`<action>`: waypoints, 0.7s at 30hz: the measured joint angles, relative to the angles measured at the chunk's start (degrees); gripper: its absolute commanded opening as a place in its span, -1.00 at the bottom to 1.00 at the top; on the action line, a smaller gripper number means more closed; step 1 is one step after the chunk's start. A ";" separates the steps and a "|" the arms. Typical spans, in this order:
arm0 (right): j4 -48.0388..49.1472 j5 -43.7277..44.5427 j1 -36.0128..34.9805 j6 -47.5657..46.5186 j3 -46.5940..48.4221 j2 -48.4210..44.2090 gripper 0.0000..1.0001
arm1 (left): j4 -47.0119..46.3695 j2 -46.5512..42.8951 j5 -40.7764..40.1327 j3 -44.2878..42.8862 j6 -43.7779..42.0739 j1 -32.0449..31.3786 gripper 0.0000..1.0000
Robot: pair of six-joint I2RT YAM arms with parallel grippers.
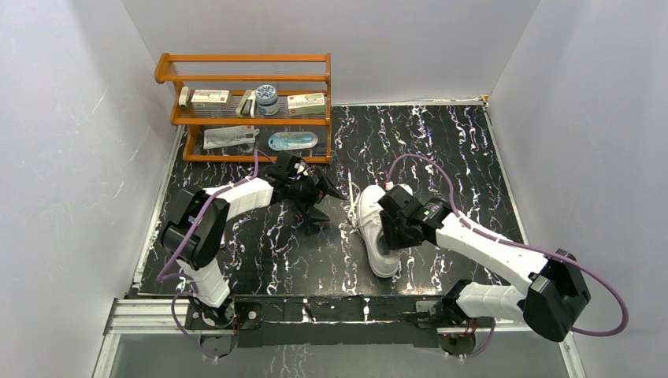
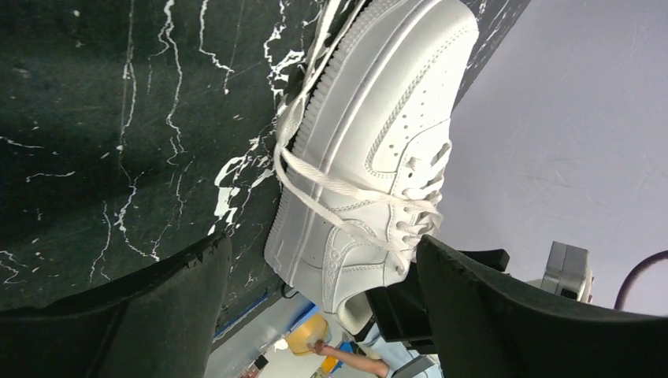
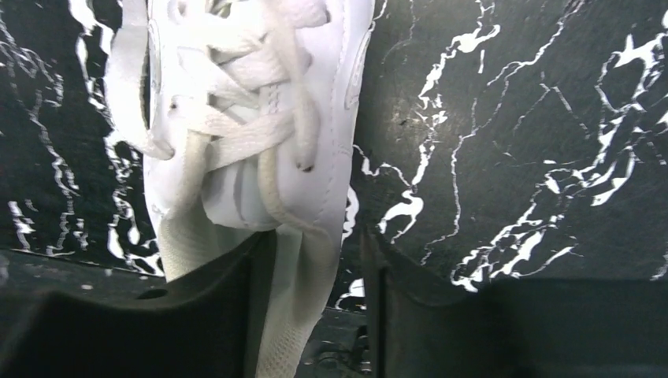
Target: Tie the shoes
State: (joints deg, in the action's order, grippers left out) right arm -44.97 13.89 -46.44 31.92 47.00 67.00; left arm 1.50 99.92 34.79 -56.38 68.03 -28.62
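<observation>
A white sneaker (image 1: 370,206) lies on the black marbled table (image 1: 457,157), toe toward the back. Its white laces (image 2: 331,185) hang loose down its side, and one strand (image 1: 349,187) trails onto the table. My left gripper (image 1: 324,206) hovers just left of the shoe (image 2: 378,134) with its jaws wide open and empty (image 2: 319,248). My right gripper (image 1: 391,228) is at the heel end. In the right wrist view it (image 3: 315,240) straddles the shoe's (image 3: 236,94) collar wall. The left finger touches the wall and the right finger stands off with a gap. Crossed laces (image 3: 260,134) lie just ahead.
An orange wooden rack (image 1: 244,79) stands at the back left, holding small boxes, a jar (image 1: 266,99) and packets. White walls close in the table on the left, back and right.
</observation>
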 measured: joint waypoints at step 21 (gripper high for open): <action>-2.03 0.11 5.16 -4.74 6.88 7.43 -1.00 | 3.23 0.79 -0.13 -1.84 -2.60 -1.46 0.67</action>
State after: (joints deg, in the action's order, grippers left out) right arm -47.00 14.00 -41.28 27.18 53.89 74.43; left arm 4.73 100.71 34.65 -58.22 65.43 -30.09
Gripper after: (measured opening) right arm 0.081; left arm 0.835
